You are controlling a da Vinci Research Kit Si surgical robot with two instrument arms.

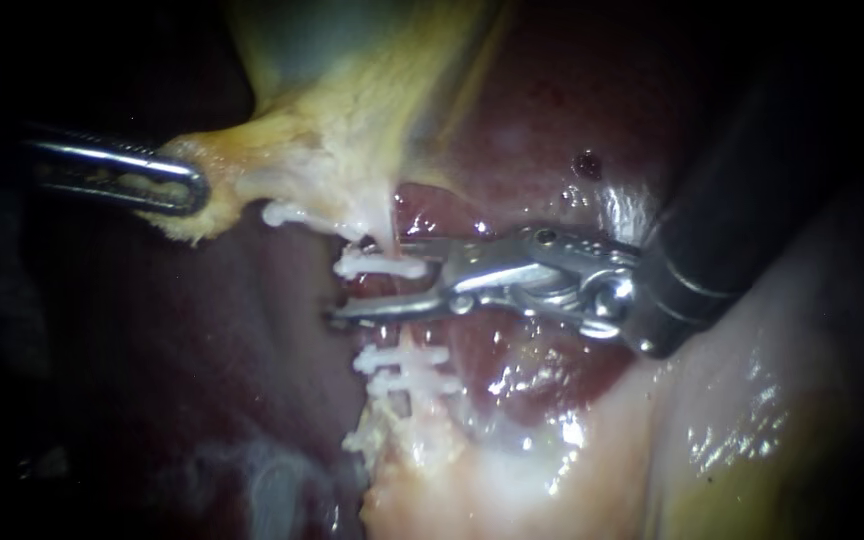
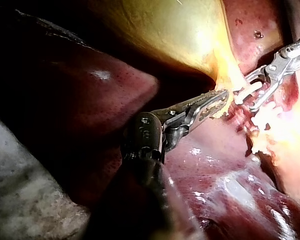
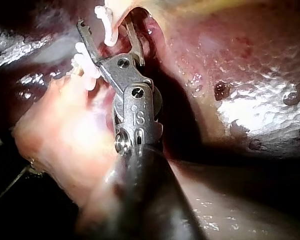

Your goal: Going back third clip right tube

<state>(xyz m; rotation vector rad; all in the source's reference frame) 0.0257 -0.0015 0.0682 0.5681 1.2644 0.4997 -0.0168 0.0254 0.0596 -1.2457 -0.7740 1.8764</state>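
Noting right instrument (image 1: 367, 280) jaws spread astride upper clip (image 1: 382, 266) on tube (image 1: 407, 338) under gallbladder (image 1: 352, 100), left instrument (image 1: 182, 186) pinching gallbladder's edge; risk on withdrawal: jaw hooking clip, dragging it off.

A surgical setting: glistening liver (image 1: 542, 110), yellow gallbladder (image 2: 160, 30), white clips (image 1: 382, 265).
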